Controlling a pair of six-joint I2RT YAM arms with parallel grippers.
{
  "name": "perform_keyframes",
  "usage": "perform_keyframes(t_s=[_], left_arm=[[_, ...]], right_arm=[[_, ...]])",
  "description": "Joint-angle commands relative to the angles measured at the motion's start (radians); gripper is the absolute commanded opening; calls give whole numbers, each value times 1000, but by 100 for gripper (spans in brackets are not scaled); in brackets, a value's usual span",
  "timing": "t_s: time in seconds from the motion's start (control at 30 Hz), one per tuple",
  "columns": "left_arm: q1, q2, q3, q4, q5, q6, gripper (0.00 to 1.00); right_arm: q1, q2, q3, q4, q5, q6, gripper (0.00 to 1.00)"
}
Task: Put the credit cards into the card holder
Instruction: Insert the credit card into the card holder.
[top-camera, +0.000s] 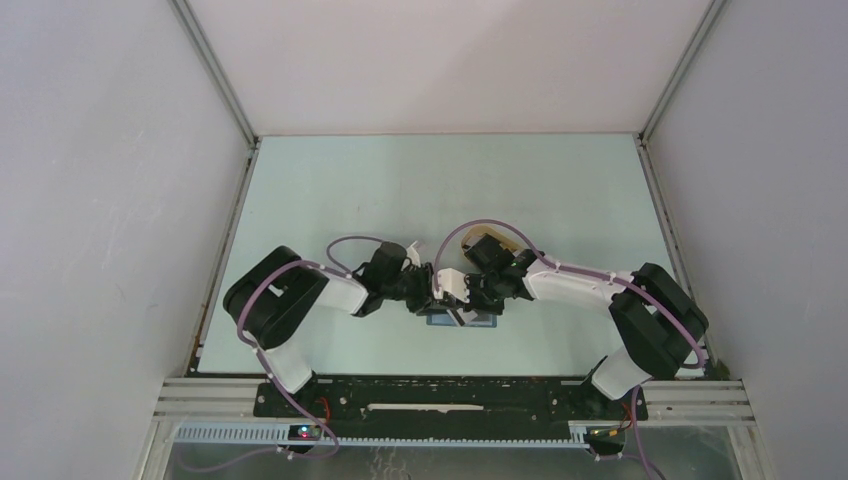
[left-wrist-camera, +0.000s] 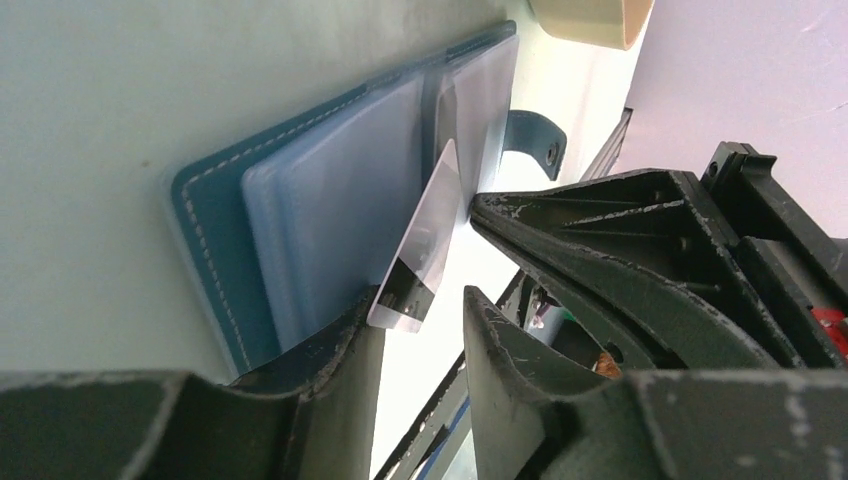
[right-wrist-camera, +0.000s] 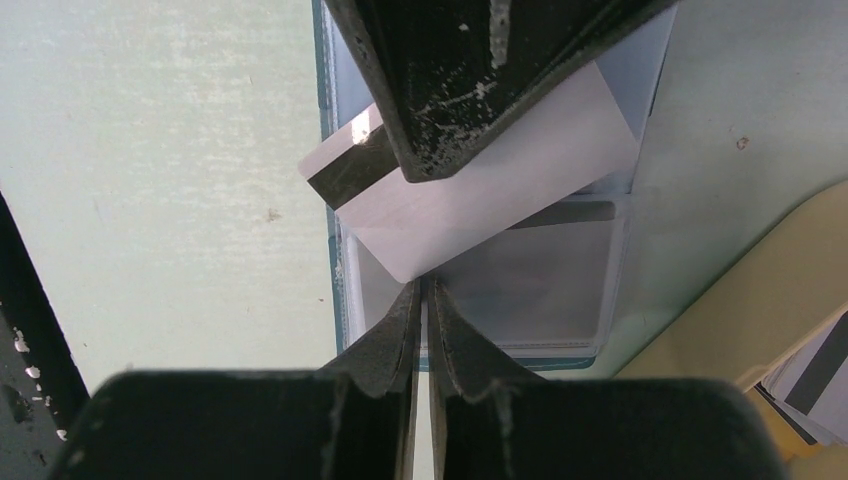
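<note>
At the middle of the counter (top-camera: 400, 190), top view: two arms, left arm (top-camera: 300, 300) and right arm (top-camera: 600, 285), elbows out, forearms folded inward, wrists meeting above one card holder (top-camera: 485, 322). Lies open, long axis left to right. One beige tray (top-camera: 487, 237) just behind the right wrist.

In the left wrist view: card holder (left-wrist-camera: 215, 215) flat on the counter, pockets up. One whitish credit card (left-wrist-camera: 425, 235) tilted on edge over the spine, long axis climbing away from the camera. Left jaws part-open, straddling the card's near corner, not closed on it. Right jaws pinched on the card's edge.

In the right wrist view: right jaws shut tight on a corner of the credit card (right-wrist-camera: 500, 190), long axis slanting up to the right, dark stripe at upper left. Card holder (right-wrist-camera: 560, 290) beneath. Tray (right-wrist-camera: 700, 330) at right, holding stacked cards (right-wrist-camera: 815, 385), count unclear.
</note>
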Motion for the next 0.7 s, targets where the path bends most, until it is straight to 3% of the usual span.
perform_keyframes(t_s=[0.0, 0.67], left_arm=[[5, -25, -68, 103, -25, -90, 39], [-16, 49, -134, 435, -94, -240, 19]], right_arm=[[13, 18, 14, 4, 8, 11, 13], [22, 16, 19, 2, 2, 18, 12]])
